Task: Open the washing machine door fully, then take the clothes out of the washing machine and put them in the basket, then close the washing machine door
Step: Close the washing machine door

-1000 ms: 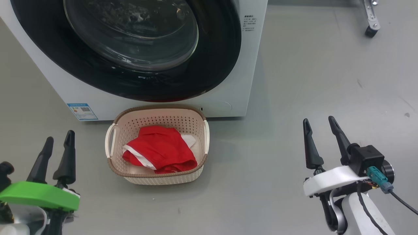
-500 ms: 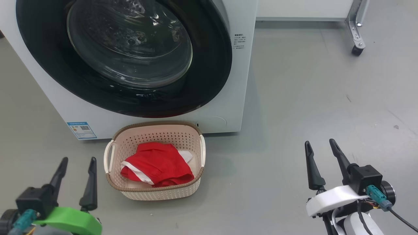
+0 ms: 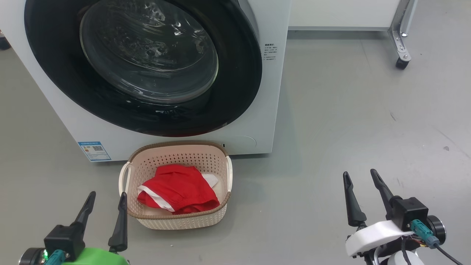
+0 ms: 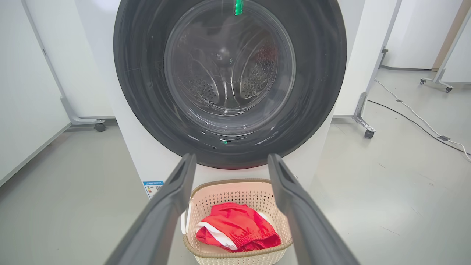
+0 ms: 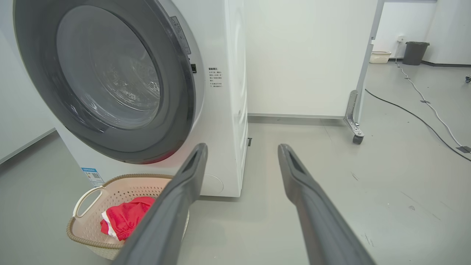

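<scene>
The washing machine door (image 3: pixel 147 62) is shut flat against the white washing machine (image 3: pixel 272 92), its glossy black rim around the clear glass bowl. The cream basket (image 3: pixel 184 222) stands on the floor right in front of the machine. The red clothes (image 3: pixel 176 189) with white trim lie inside it. My left gripper (image 3: pixel 107 195) is open and empty, low at the basket's left corner. My right gripper (image 3: pixel 359 173) is open and empty, well to the right over bare floor. The left wrist view looks past the left gripper (image 4: pixel 232 157) at the door (image 4: pixel 230 73), basket (image 4: pixel 239 187) and clothes (image 4: pixel 239 232).
A white partition panel on a castor foot (image 3: pixel 401 62) stands behind and to the right of the machine. A cable (image 5: pixel 415 117) runs across the grey floor further right, with a dark bin (image 5: pixel 415 53) far back. A blue label (image 3: pixel 94 151) marks the machine's lower left.
The head camera has tilted up, so the whole picture slid down. My left gripper has turned and moved right towards the basket's corner. The door, basket and clothes have not moved.
</scene>
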Robot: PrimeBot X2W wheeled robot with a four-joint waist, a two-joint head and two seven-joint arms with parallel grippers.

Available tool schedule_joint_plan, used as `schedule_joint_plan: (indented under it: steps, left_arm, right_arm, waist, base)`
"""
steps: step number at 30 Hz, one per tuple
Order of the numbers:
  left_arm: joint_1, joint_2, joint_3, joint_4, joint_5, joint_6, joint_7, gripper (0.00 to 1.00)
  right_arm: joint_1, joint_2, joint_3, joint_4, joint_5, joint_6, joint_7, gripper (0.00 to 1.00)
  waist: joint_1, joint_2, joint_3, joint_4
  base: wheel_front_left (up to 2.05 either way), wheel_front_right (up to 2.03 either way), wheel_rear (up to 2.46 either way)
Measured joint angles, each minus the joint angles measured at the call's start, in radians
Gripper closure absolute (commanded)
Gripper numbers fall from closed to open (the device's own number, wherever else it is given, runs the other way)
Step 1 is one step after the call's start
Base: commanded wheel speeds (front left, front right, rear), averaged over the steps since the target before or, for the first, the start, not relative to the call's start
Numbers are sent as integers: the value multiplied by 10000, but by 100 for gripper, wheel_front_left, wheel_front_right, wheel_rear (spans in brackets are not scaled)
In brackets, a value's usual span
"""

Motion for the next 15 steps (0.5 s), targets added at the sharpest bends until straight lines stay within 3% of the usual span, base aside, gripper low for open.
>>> schedule_joint_plan:
  steps: [15]
  left_arm:
    - [107, -247, -82, 54, 96, 203, -84, 0]
  right_arm:
    - [107, 13, -27, -71, -2, 2, 0, 0]
  waist:
    - [0, 0, 16, 19]
  base:
    - [0, 0, 0]
